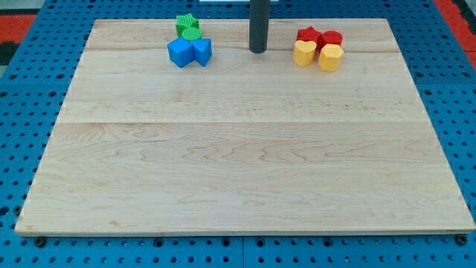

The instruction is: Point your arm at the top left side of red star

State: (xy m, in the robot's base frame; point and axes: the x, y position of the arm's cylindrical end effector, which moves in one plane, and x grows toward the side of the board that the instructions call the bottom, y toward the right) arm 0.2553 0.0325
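The red star (308,35) lies near the board's top edge, right of centre. A second red block (332,39) touches its right side. A yellow block (303,53) sits just below the star and another yellow block (330,57) lies below the second red block. My tip (257,50) rests on the board to the left of the red star, a little lower than it, with a clear gap between them. The rod stands upright and runs out of the view's top.
A green star (186,23) and a green round block (191,34) sit at the top left of centre. Two blue blocks, one (179,53) and another (201,50), touch below them. The wooden board (238,164) lies on a blue perforated table.
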